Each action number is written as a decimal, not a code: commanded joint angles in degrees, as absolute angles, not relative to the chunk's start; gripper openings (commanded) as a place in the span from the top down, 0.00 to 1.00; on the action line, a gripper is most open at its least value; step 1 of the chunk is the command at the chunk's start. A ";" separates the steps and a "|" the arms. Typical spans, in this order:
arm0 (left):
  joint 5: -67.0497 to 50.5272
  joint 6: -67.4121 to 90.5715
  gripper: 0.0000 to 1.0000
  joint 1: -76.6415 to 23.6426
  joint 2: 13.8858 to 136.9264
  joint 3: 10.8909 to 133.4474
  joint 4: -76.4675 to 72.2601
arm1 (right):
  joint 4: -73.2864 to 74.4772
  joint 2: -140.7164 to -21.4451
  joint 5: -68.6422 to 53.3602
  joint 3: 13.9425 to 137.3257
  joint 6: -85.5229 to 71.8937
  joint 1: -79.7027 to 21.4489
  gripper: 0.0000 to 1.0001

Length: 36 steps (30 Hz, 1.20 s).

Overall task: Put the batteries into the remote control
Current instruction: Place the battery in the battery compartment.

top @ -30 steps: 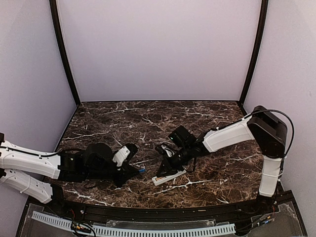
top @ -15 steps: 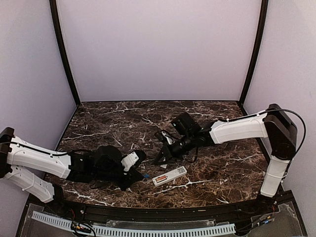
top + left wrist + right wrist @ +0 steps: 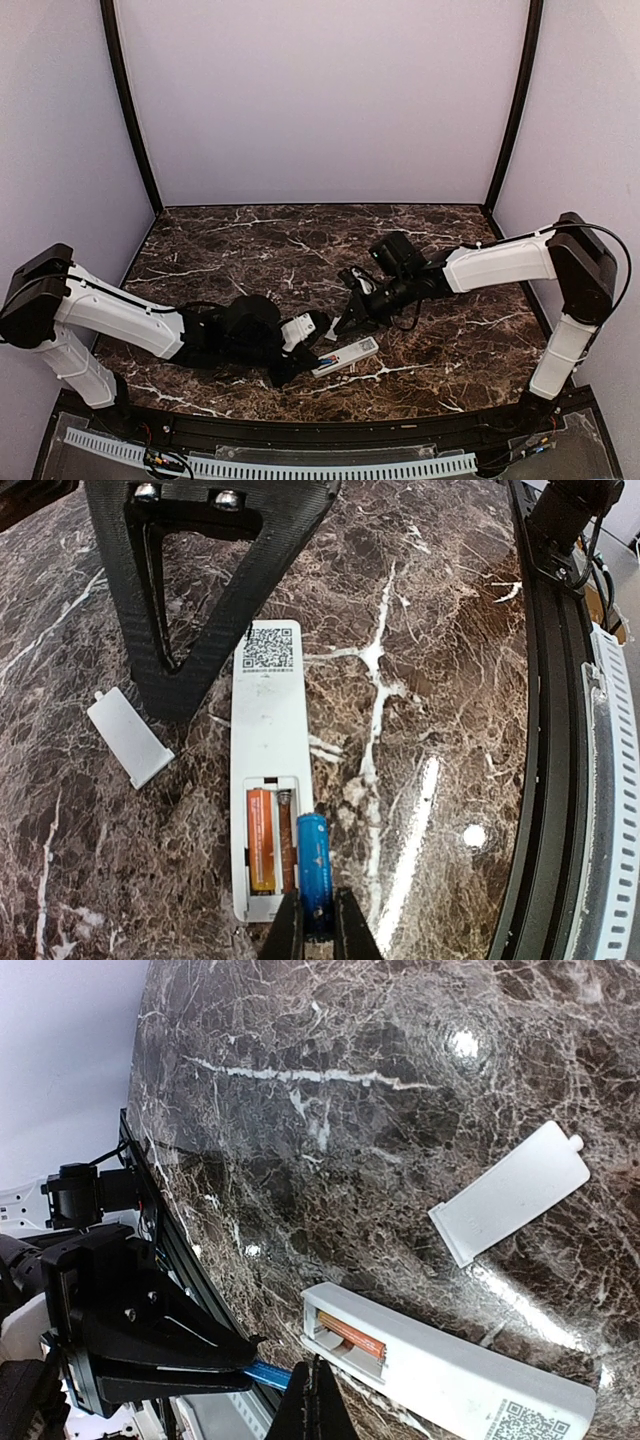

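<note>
The white remote control (image 3: 268, 710) lies label side up on the marble, its battery compartment open. The orange battery (image 3: 261, 840) sits in the left slot, and the slot beside it is bare. My left gripper (image 3: 318, 930) is shut on the rear end of the blue battery (image 3: 313, 860), which points along the remote's right edge by that slot. In the top view the left gripper (image 3: 312, 362) is at the remote's (image 3: 345, 355) near-left end. My right gripper (image 3: 318, 1375) is shut on nothing and hangs just beyond the remote (image 3: 450, 1370), a little above it.
The small flat white cover piece (image 3: 128, 736) lies on the marble left of the remote, also in the right wrist view as the cover (image 3: 510, 1192). The right arm's black fingers (image 3: 190, 610) stand over the remote's far end. The table's black front rail (image 3: 548, 730) runs close on the right.
My left arm has swung right, carrying the blue battery up to the remote's open end. My right gripper has lifted off the remote and drawn back up and to the right. The remote has stayed put.
</note>
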State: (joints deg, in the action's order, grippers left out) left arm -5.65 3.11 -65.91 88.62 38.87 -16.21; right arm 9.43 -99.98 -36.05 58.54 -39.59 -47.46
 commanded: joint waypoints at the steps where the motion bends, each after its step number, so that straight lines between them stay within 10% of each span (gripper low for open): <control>1: -6.46 0.63 1.00 -66.18 90.84 41.07 -16.24 | 9.09 -98.74 -35.48 57.04 -39.57 -47.55 1.00; 36: 6.36 2.18 1.00 -69.70 94.82 46.41 -2.91 | 5.99 -98.43 -37.00 54.51 -40.79 -47.63 1.00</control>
